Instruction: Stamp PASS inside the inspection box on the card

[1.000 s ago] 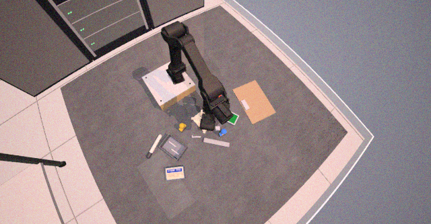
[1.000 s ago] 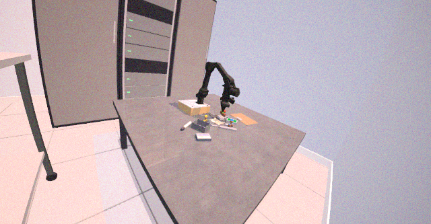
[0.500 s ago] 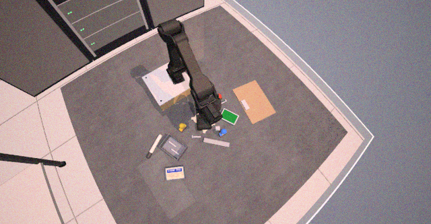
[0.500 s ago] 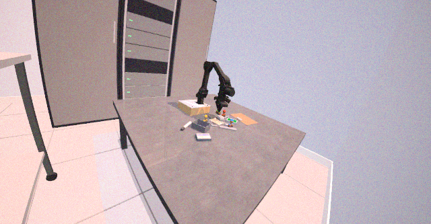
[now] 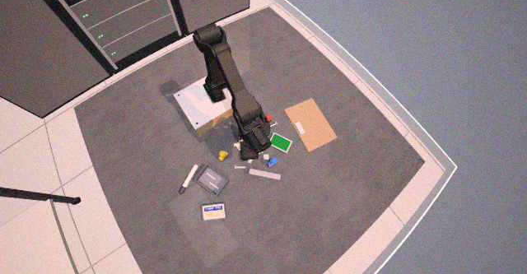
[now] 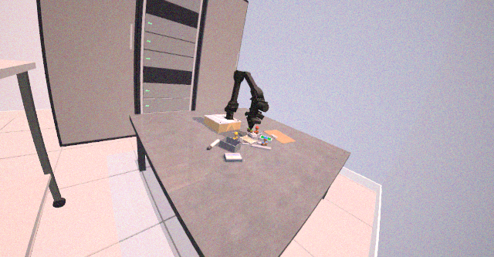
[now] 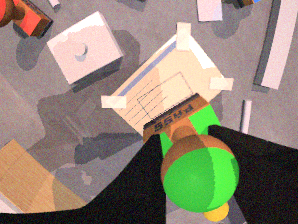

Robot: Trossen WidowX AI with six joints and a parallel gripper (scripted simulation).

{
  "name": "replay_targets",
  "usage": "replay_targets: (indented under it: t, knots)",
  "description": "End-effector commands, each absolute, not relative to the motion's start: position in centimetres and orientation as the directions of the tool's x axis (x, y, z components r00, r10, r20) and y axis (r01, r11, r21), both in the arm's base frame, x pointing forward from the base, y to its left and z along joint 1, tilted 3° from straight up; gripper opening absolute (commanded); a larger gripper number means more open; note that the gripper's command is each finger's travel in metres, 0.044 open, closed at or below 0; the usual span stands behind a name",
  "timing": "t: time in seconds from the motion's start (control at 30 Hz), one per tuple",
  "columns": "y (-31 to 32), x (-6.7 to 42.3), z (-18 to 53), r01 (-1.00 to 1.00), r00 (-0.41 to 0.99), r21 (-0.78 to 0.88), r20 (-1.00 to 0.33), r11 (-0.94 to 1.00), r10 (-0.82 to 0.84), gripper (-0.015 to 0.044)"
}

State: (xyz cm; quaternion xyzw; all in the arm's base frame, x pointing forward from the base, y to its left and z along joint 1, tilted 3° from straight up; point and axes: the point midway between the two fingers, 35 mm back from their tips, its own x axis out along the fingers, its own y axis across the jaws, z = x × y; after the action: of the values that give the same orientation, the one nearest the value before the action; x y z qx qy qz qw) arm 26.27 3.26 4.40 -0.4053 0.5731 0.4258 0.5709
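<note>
Now the gripper (image 7: 197,163) squeezes the green-knobbed PASS stamp (image 7: 198,175), and its bottom hangs over the little card (image 7: 156,92) near the green ink pad (image 5: 281,142). I think it should go straight down inside the box, press once, and not slide.

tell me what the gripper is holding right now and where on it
The gripper is shut on the green-knobbed stamp, its fingers clamped on the brown handle just below the knob, with the stamp's base over the card.
</note>
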Motion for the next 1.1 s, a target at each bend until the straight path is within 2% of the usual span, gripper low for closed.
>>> replay_targets:
  t: [0.0, 1.07]
  knots:
    - [3.2, 26.3, 4.1, -0.952, -0.019, 0.024, -1.000, 0.305, 0.021, 0.0000]
    - [3.3, 26.3, 1.9, -0.952, -0.019, 0.025, -1.000, 0.305, 0.024, 0.0000]
